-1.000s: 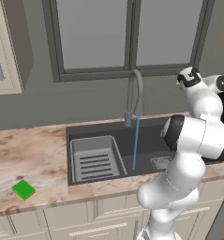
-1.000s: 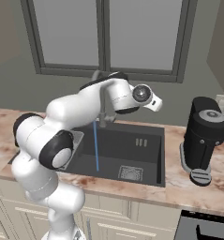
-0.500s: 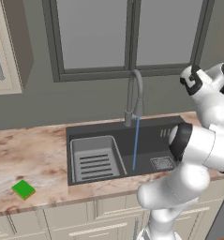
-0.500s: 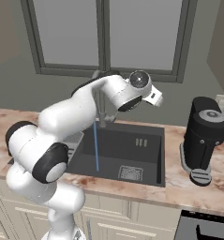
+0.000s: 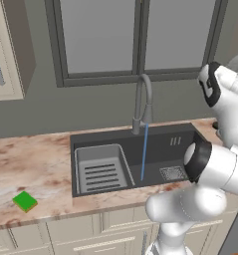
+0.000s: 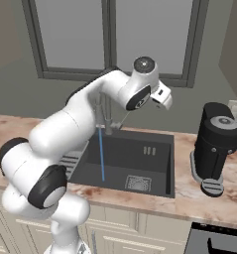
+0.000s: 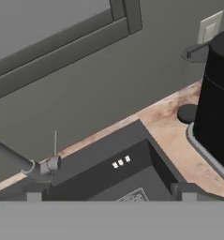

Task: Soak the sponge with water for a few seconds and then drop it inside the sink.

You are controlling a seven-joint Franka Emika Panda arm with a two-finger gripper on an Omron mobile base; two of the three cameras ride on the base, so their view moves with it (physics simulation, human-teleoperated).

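Observation:
The bright-green sponge [image 5: 25, 201] lies flat on the marble counter, far to the left of the sink [image 5: 182, 135]. A thin blue stream of water [image 5: 144, 152] falls from the curved faucet [image 5: 143, 99] into the dark basin. In the right base view the water [image 6: 101, 154] drops into the sink [image 6: 157, 161], and my gripper [image 6: 163, 98] hangs high above the basin's right side, near the window sill. My gripper [image 7: 111, 194] is open, with nothing between its fingertips [image 7: 33, 196]. It looks down on the sink's back right corner [image 7: 132, 168].
A ribbed grey rack [image 5: 100, 169] fills the sink's left part, and a square drain grate [image 5: 171, 173] sits at its right. A tall black coffee machine [image 6: 216, 144] stands on the counter right of the sink. The window and wall rise behind the faucet.
The arm's upper links have swung and the hand has risen slightly above the sink. The water keeps running and the sponge has not moved. The gripper stays open.

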